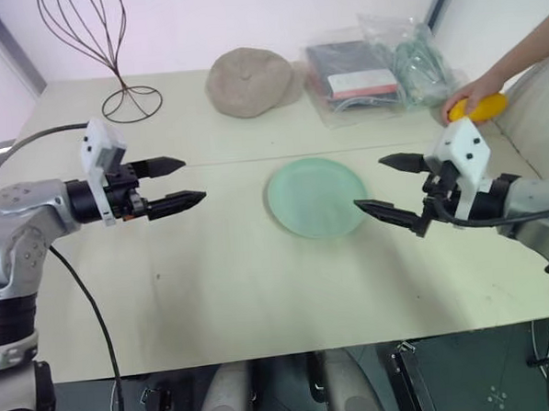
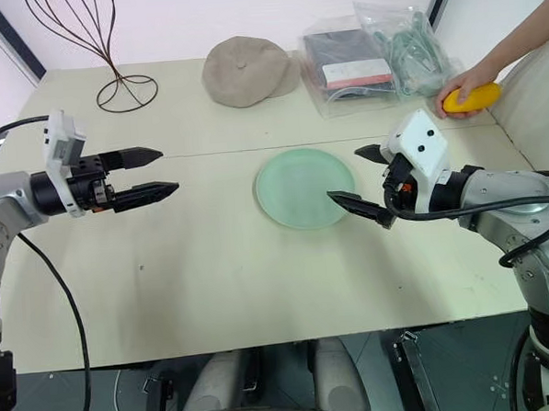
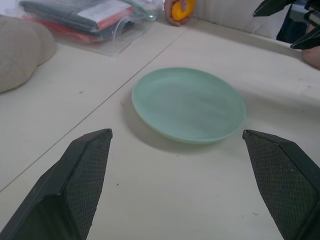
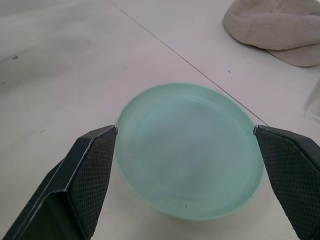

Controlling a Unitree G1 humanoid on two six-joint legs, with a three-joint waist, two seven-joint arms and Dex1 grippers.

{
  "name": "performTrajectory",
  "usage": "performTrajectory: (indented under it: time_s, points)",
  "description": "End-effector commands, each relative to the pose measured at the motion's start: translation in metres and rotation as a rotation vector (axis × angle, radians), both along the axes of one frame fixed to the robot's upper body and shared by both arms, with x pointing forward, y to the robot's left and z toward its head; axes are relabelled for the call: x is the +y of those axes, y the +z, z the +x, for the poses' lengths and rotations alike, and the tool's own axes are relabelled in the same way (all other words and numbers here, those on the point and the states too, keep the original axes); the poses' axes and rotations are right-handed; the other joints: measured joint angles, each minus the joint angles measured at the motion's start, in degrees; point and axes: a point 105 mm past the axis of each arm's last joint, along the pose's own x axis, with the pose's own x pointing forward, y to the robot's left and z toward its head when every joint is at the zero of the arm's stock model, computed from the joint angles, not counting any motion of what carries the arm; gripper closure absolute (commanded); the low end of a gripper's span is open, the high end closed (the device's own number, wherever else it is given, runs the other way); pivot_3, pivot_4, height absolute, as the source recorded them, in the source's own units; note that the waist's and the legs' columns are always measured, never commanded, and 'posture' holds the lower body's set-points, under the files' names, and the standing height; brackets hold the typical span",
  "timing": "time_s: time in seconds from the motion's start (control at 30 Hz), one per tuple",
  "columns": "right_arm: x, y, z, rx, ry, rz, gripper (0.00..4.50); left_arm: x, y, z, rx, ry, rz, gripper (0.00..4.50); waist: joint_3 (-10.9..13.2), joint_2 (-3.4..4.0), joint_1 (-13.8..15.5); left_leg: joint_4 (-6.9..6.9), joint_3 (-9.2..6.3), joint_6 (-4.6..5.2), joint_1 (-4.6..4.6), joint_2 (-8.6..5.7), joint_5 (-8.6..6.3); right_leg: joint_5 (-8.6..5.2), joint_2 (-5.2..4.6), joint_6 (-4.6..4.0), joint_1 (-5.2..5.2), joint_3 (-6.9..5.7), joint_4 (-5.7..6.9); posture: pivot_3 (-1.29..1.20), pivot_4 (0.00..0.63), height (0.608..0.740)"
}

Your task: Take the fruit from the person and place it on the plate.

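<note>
Desk (image 1: pixel 260 289): pale cream top with a thin seam running across it behind the plate
Left hand (image 1: pixel 179 183): hovers above the desk well to the left of the plate, its two black fingers spread apart, nothing between them
Right hand (image 2: pixel 363 176): hovers at the plate's right edge, fingers spread wide and empty
Plate (image 1: pixel 316 197): round mint-green, bare, flat on the desk between the two hands
Cap (image 1: pixel 248 81): beige, lying at the far side of the desk
Clear bags (image 1: pixel 378 67): at the far right, with dark folded items inside
Wire stand (image 1: pixel 110 48): far left corner
Person's hand (image 2: pixel 460 85): rests on the far right edge of the desk, clasping the fruit
Fruit (image 2: pixel 476 97): yellow-orange, well apart from the plate
</note>
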Motion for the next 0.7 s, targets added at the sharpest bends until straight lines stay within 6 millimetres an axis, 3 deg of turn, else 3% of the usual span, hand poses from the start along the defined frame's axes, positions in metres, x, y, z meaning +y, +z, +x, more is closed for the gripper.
performTrajectory:
  time_s: [0.03,0.7]
  points:
    - [-0.003,0.011,-0.005,-0.049,-0.005,-0.013,0.00,-0.006,0.012,-0.001,-0.054,-0.019,-0.010,0.13,0.00,0.00,0.00,0.00,0.00,0.00,0.00,0.00,0.00,0.00,0.00,0.00,0.00,0.00,0.00,0.00,0.150,0.740]
    - [-0.021,0.005,-0.010,-0.010,-0.081,-0.024,0.00,-0.015,0.003,0.008,-0.021,-0.054,0.014,0.13,0.00,-0.01,0.02,0.00,0.01,0.00,0.02,0.00,0.00,0.00,0.05,0.00,0.03,0.00,0.00,0.00,0.150,0.740]
